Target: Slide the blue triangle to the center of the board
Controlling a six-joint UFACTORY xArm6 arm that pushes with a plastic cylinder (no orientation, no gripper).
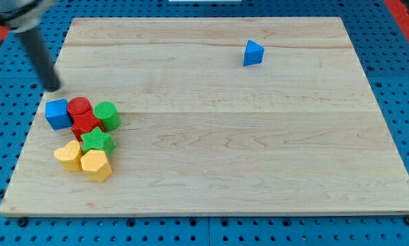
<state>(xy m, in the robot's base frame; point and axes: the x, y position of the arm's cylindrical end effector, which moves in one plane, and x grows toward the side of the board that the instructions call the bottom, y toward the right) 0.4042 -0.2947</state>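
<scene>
The blue triangle [252, 52] sits alone on the wooden board [259, 150], toward the view's top and right of the middle. My tip [52, 87] is at the board's left edge, far to the left of the triangle. It stands just above the blue cube [56, 113] and apart from it. The rod runs up to the view's top left corner.
A cluster lies at the board's lower left: the blue cube, a red cylinder [79, 108], a green cylinder [106, 115], a red block [86, 126], a green star [97, 141], a yellow heart [68, 155] and a yellow hexagon [95, 165]. Blue pegboard surrounds the board.
</scene>
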